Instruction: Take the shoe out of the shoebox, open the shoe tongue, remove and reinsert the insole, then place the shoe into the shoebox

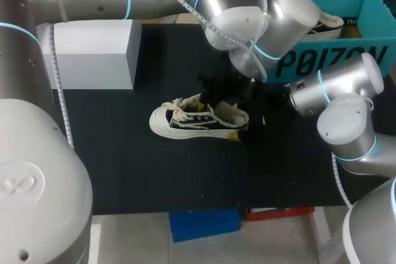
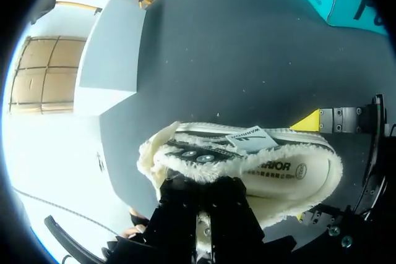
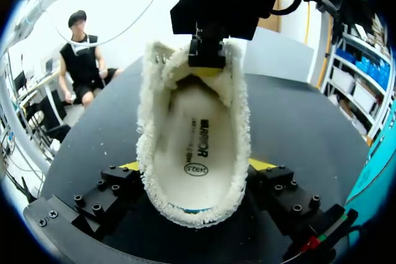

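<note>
Shoe (image 1: pixel 198 120) first: it stands on its sole near the middle of the black tabletop (image 1: pixel 154 177), toe toward the left edge and heel toward the right edge. It is a black-and-cream low sneaker with a fleecy lining all around the opening.

Our right pincer (image 3: pixel 197 166) comes in low from the right edge and grips the heel, one yellow tip pressed against each side of the shoe. Our left pincer (image 2: pixel 203 188) hangs over the lace area, pointing down, its arm coming in from the far left corner. Its fingers stand close together on the fleecy tongue (image 2: pixel 204 168). We think they pinch its upper edge, though the tips are mostly hidden behind the black finger blocks.

From the right wrist view we look straight into the opening from the heel end. The cream insole (image 3: pixel 197 146) lies flat inside, with a line of print and an oval stamp showing on it.

The teal shoebox (image 1: pixel 334 60) stands open at the far right corner, well apart from the shoe, and a second shoe (image 1: pixel 328 26) lies inside it. A white box (image 1: pixel 93 54) sits at the far left corner.
</note>
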{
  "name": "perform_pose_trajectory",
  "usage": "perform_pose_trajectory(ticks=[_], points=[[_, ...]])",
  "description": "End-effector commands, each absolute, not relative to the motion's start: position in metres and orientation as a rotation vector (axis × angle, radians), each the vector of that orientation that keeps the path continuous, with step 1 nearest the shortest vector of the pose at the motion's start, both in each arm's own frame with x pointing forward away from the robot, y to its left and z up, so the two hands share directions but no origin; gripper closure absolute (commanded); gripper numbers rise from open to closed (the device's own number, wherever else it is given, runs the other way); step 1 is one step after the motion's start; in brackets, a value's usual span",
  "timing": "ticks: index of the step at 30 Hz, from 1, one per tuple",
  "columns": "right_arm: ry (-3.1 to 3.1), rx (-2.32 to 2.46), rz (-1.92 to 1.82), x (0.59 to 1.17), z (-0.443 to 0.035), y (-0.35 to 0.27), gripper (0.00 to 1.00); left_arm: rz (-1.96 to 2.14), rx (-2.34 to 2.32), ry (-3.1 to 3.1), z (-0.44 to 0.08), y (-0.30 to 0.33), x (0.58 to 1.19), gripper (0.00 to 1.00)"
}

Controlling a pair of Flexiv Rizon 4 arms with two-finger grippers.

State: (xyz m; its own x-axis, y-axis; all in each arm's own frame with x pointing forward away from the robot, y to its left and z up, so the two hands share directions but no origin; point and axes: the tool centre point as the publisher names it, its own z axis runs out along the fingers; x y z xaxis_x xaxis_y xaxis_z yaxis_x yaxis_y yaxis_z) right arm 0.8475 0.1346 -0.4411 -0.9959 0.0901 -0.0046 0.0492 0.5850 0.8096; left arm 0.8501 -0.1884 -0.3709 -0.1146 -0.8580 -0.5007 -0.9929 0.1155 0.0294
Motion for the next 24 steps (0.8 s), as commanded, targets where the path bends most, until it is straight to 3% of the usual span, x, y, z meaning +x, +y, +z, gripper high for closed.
perform_pose_trajectory(ticks=[1, 9, 24], points=[[2.755, 0.123, 1.405, 0.848, -0.443, 0.137, 1.00, 0.483, -1.811, 2.044, -0.359, -0.191, 0.849, 1.00], [2.755, 0.123, 1.405, 0.848, -0.443, 0.137, 1.00, 0.421, -1.819, 2.057, -0.340, -0.188, 0.849, 1.00], [2.755, 0.123, 1.405, 0.848, -0.443, 0.137, 1.00, 0.400, -1.926, 1.962, -0.322, -0.122, 0.851, 1.00]])
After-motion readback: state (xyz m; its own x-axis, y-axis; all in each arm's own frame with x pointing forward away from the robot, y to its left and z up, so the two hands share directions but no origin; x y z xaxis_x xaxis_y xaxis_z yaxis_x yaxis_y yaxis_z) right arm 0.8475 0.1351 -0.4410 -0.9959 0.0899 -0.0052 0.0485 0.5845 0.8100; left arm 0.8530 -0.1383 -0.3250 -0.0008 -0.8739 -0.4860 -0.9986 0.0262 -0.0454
